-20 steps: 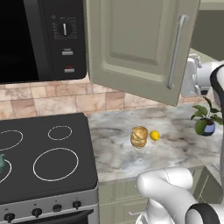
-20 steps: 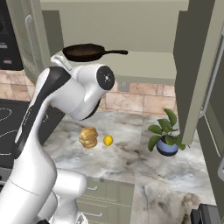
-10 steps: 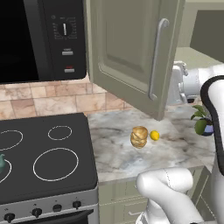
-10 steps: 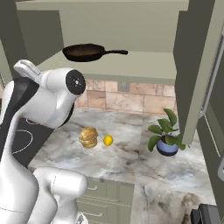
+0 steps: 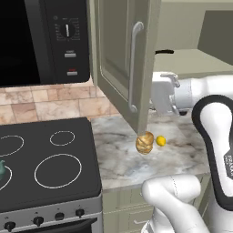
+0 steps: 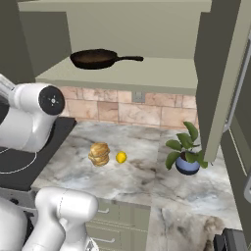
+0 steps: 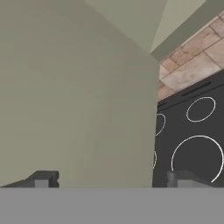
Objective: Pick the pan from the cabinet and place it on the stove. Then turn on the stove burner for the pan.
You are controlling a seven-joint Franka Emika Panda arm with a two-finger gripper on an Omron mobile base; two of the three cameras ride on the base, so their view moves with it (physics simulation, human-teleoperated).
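The pan [image 6: 95,58], a dark skillet with a long black handle pointing right, lies on the shelf of the open cabinet [image 6: 147,76]. The end of the pan's handle [image 5: 164,52] peeks out past the left cabinet door [image 5: 119,59]. My gripper [image 7: 113,180] is open and holds nothing. It sits right against that door's inner face, well below and to the left of the pan, and its fingertips [image 7: 43,179] are spread wide. The stove [image 5: 86,150] lies lower left, with its large single-ring stove burner [image 5: 58,169] nearest the counter.
A black microwave [image 5: 45,41] hangs above the stove. A teal kettle [image 5: 2,169] stands on the stove's left edge. On the marble counter [image 6: 147,171] sit a bun-like item [image 6: 99,153], a lemon [image 6: 121,157] and a potted plant [image 6: 186,157]. The right cabinet door [image 6: 220,73] stands open.
The left cabinet door has swung wider open, to the left, with my hand following behind it. My arm has moved left, away from in front of the pan.
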